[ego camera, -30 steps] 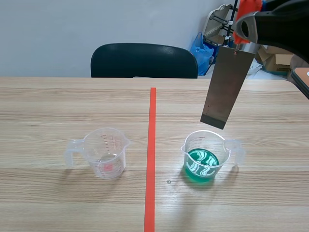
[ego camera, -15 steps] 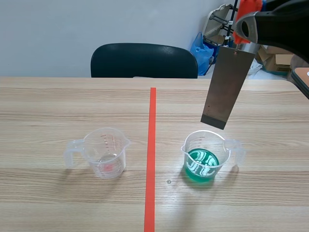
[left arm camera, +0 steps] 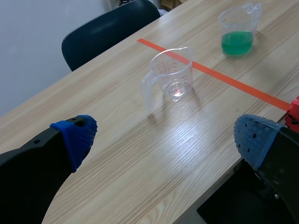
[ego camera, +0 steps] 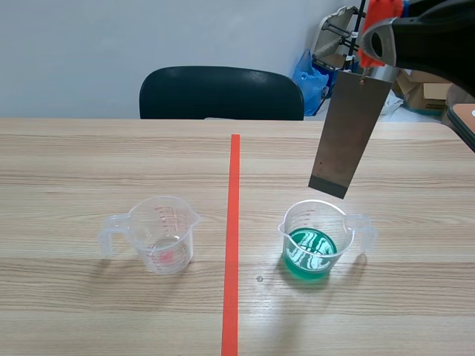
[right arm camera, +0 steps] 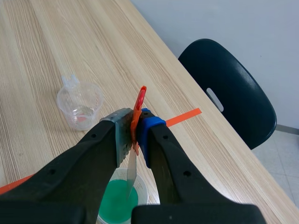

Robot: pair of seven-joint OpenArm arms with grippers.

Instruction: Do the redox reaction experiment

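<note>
Scene view: a flat grey metal plate (ego camera: 349,130) is held by the right gripper (ego camera: 375,53) above the clear plastic cup of green liquid (ego camera: 315,245) (undipped). Left wrist view: the left gripper (left arm camera: 164,136) is spread, empty. Right wrist view: the clamped plate must be lowered straight in.

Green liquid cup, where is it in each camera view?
Scene view: green liquid cup right of the tape line, below the metal plate.
Left wrist view: cup far ahead of the left gripper, beyond the tape line.
Right wrist view: cup under the right gripper.
Shared landmark: the tape line.
</note>
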